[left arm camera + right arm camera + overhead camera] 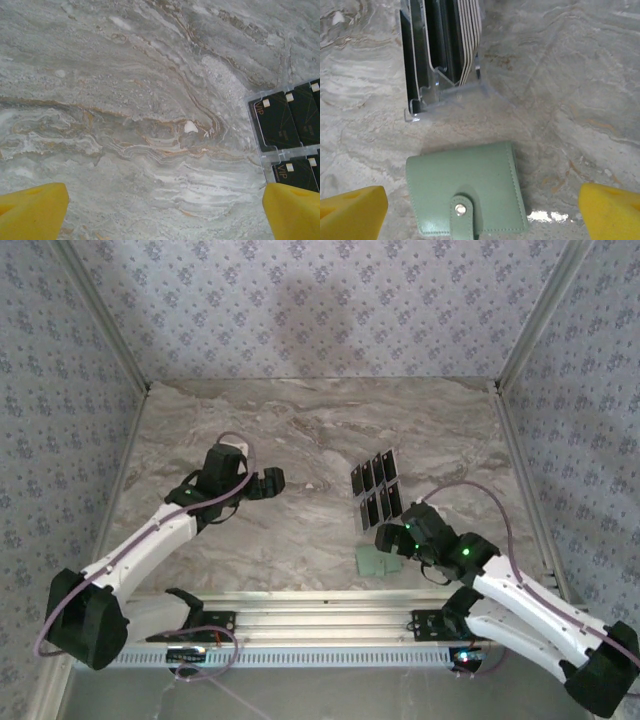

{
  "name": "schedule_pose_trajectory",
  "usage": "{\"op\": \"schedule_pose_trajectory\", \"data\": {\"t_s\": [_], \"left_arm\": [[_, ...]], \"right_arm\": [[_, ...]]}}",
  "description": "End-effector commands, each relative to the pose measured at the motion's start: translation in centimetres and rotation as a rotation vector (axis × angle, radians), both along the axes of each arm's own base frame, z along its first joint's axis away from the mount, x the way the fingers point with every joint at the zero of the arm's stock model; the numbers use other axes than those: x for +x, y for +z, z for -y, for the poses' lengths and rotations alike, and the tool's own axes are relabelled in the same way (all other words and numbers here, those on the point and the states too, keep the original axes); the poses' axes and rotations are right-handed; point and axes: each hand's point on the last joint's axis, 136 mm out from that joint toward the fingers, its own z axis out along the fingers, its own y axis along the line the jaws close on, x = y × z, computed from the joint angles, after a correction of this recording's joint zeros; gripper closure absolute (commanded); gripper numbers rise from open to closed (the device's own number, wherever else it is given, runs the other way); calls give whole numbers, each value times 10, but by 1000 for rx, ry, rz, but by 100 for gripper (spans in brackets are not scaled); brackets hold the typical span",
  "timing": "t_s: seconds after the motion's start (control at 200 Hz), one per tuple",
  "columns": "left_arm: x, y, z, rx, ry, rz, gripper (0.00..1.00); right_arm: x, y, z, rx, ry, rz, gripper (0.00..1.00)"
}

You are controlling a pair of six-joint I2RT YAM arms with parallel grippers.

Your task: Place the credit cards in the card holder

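Several dark glossy credit cards (377, 490) stand in rows in a clear plastic rack right of the table's middle. In the left wrist view the credit cards (278, 122) sit at the right edge, marked VIP. The pale green card holder (376, 561) lies flat just in front of the rack, snapped closed. My right gripper (396, 538) hovers over it, open; in its wrist view the card holder (467, 192) lies between the yellow fingertips of the gripper (482, 212), with the rack of cards (445, 45) beyond. My left gripper (268, 483) is open above bare marble, left of the cards, with nothing between its fingers (30, 212).
The marble table (300, 430) is walled at the back and on both sides by patterned panels. An aluminium rail (320, 625) runs along the near edge between the arm bases. Open marble lies left and behind the rack.
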Motion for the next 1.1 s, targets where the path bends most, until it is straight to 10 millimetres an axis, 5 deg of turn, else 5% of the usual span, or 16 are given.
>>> {"op": "schedule_pose_trajectory", "data": {"t_s": [0.0,0.515,0.67,1.094], "left_arm": [[-3,-8,3,-2,15,-16,0],[-4,-26,32,-51,-25,-62,0],[10,-31,56,-69,-56,-80,0],[38,-75,126,233,-181,-166,0]], "right_arm": [[16,10,-2,-7,-56,39,0],[67,9,-29,56,-100,32,0],[76,4,-25,57,-124,14,0],[74,-4,-3,72,-171,-12,0]]}}
